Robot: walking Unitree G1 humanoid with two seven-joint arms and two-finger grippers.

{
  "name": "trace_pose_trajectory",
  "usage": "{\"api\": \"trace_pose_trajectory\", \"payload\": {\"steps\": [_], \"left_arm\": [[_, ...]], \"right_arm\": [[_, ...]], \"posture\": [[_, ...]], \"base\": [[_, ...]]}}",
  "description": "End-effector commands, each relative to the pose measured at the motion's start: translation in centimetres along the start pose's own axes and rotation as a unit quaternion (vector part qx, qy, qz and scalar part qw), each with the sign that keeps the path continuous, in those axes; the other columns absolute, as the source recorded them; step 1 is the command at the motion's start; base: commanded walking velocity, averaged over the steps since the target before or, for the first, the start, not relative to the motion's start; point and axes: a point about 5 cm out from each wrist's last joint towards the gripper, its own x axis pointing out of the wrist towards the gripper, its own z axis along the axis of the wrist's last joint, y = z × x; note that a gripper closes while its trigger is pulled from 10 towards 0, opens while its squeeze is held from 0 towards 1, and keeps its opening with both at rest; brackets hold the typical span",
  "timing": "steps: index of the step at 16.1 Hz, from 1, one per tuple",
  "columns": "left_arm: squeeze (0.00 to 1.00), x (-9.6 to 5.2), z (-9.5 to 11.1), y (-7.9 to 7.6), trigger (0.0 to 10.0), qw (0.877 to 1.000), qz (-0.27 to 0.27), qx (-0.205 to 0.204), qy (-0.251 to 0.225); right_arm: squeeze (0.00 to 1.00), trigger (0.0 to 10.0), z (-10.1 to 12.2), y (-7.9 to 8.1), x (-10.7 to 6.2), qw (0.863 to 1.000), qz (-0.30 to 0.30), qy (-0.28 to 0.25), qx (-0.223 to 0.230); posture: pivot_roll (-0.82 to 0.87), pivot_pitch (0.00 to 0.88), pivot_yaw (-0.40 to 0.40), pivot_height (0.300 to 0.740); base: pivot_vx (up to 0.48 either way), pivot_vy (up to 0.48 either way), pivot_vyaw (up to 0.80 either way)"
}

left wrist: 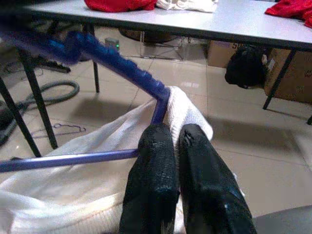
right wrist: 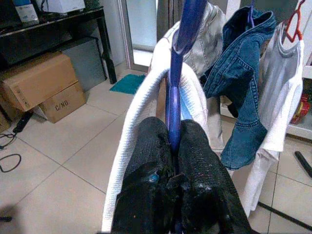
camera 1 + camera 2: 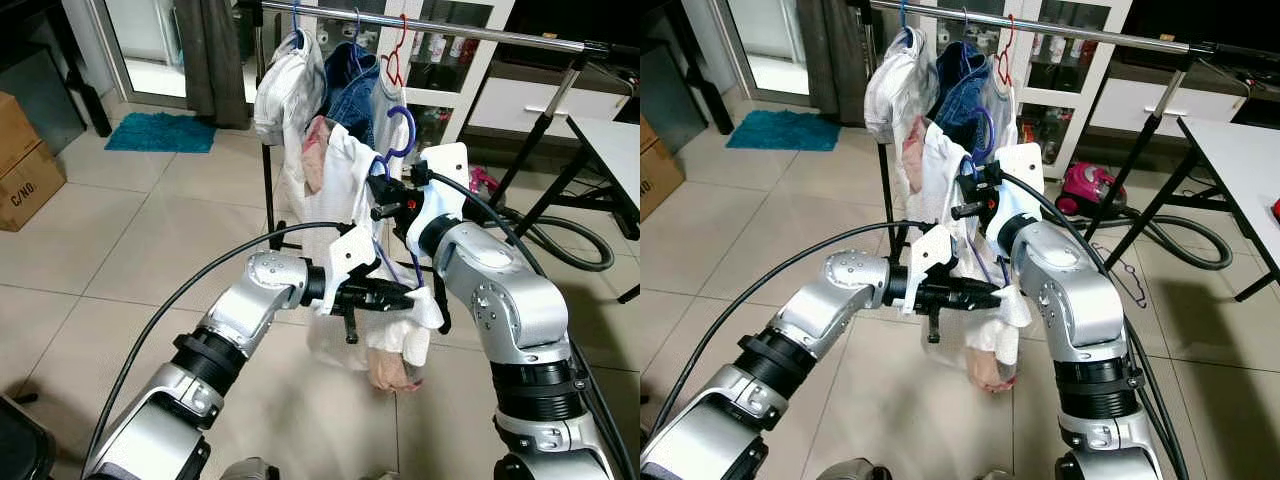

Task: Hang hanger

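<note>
Left eye view: a purple hanger (image 3: 398, 135) carrying a white garment (image 3: 345, 200) is held at centre frame, below the metal rail (image 3: 440, 30) that runs across the top. Its hook is seen below the rail, not on it. The right gripper (image 2: 170, 141) is clenched on the hanger's neck; in the right wrist view the purple stem is pinched between the two black fingers (image 2: 146, 161), with the white collar looped around it. The left gripper (image 1: 173, 141) is closed on the white cloth beside the hanger's lower corner, where it is draped over the bar; its fingertips are pressed together against the cloth.

On the rail, at upper centre, a pale jacket (image 3: 285, 90), a denim jacket (image 3: 350, 85) and a grey shirt on a red hanger (image 3: 398, 60) are hung. A teal mat (image 3: 160, 132) is noted on the floor at upper left, a cardboard box (image 3: 25, 160) at the left edge, and a white surface (image 3: 615, 150) at the right edge.
</note>
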Motion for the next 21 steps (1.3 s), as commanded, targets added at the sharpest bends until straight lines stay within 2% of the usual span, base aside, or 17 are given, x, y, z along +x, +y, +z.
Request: {"api": "trace_pose_trajectory", "payload": {"steps": [1,3,6,7,10,12,13,14,15,16,17,19,21], "left_arm": [[0.00,0.2,0.8,-0.1,0.0,1.000,-0.001,0.027,-0.011],[0.00,0.1,0.8,-0.6,0.0,0.999,-0.013,0.049,-0.008],[0.00,0.1,1.1,-2.6,0.0,0.995,-0.080,0.064,-0.014],[0.00,0.2,1.0,-3.5,0.0,0.992,-0.110,0.064,-0.011],[0.00,0.7,0.3,-4.0,0.0,0.991,-0.113,0.075,0.015],[0.00,0.5,-0.2,-3.8,0.0,0.991,-0.104,0.076,0.040],[0.00,0.3,-0.4,-3.7,0.0,0.990,-0.100,0.081,0.052],[0.00,-0.2,-1.1,-3.3,0.0,0.989,-0.083,0.095,0.082],[0.00,-0.4,-1.3,-3.0,0.0,0.988,-0.072,0.099,0.092],[0.00,-0.7,-1.5,-2.7,0.0,0.988,-0.059,0.104,0.100],[0.00,-1.5,-1.5,-2.0,0.0,0.988,-0.030,0.112,0.104],[0.00,-2.5,-0.8,-2.1,0.0,0.989,-0.019,0.118,0.083],[0.00,-3.4,-0.9,-2.1,0.0,0.988,0.000,0.127,0.086]], "right_arm": [[0.00,10.0,0.9,0.1,0.2,1.000,0.002,-0.015,-0.005],[0.00,10.0,0.8,-0.1,0.3,1.000,-0.007,-0.011,0.002],[0.00,10.0,0.7,-0.9,0.7,0.999,-0.042,-0.007,0.024],[0.00,10.0,0.8,-1.3,0.9,0.997,-0.055,-0.007,0.046],[0.00,10.0,0.9,-1.2,1.4,0.987,-0.047,-0.003,0.155],[0.00,10.0,1.2,-1.9,1.7,0.969,-0.054,-0.010,0.239],[0.00,10.0,1.3,-2.3,1.7,0.964,-0.053,-0.009,0.259],[0.00,10.0,1.4,-3.0,1.7,0.951,-0.052,-0.012,0.305],[0.00,10.0,1.5,-3.3,1.7,0.945,-0.050,-0.014,0.324],[0.00,10.0,1.5,-3.4,1.7,0.945,-0.044,-0.011,0.325],[0.00,10.0,1.5,-3.8,1.4,0.951,-0.036,0.003,0.306],[0.00,10.0,1.4,-4.7,1.3,0.955,-0.040,0.012,0.294],[0.00,10.0,1.6,-4.9,1.1,0.958,-0.024,0.019,0.287]], "posture": [[-0.01,0.000,-0.040,0.740],[-0.01,0.000,-0.043,0.740],[0.00,0.000,-0.047,0.740],[0.00,0.000,-0.048,0.740],[0.00,0.000,-0.048,0.740],[0.00,0.000,-0.044,0.740],[0.00,0.000,-0.044,0.740],[0.00,0.000,-0.044,0.740],[0.00,0.000,-0.043,0.740],[0.00,0.000,-0.043,0.740],[0.00,0.000,-0.042,0.740],[0.00,0.000,-0.041,0.740],[0.00,0.000,-0.042,0.740]], "base": [[0.000,0.000,0.00],[0.000,0.000,0.00],[0.000,0.000,0.00],[0.000,0.000,0.00],[0.000,0.000,0.00],[0.000,0.000,0.00],[0.000,0.000,0.00],[0.000,0.000,0.00],[0.000,0.000,0.00],[0.000,0.000,0.00],[0.000,0.000,0.00],[0.000,0.000,0.00],[0.000,0.000,0.00]]}}
